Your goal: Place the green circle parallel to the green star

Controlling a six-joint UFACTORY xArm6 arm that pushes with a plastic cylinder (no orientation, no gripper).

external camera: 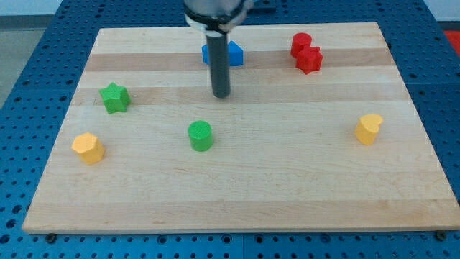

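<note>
The green circle [200, 135] is a short green cylinder standing near the middle of the wooden board [237, 194]. The green star [114, 98] lies at the view's left, higher in the view than the circle. My tip [221, 95] rests on the board above and slightly right of the green circle, with a clear gap between them, and well to the right of the star.
A blue block [231, 54] sits behind the rod near the view's top. Two red blocks [306, 53] touch each other at the top right. A yellow block [88, 147] lies at the lower left and another yellow block [369, 129] at the right.
</note>
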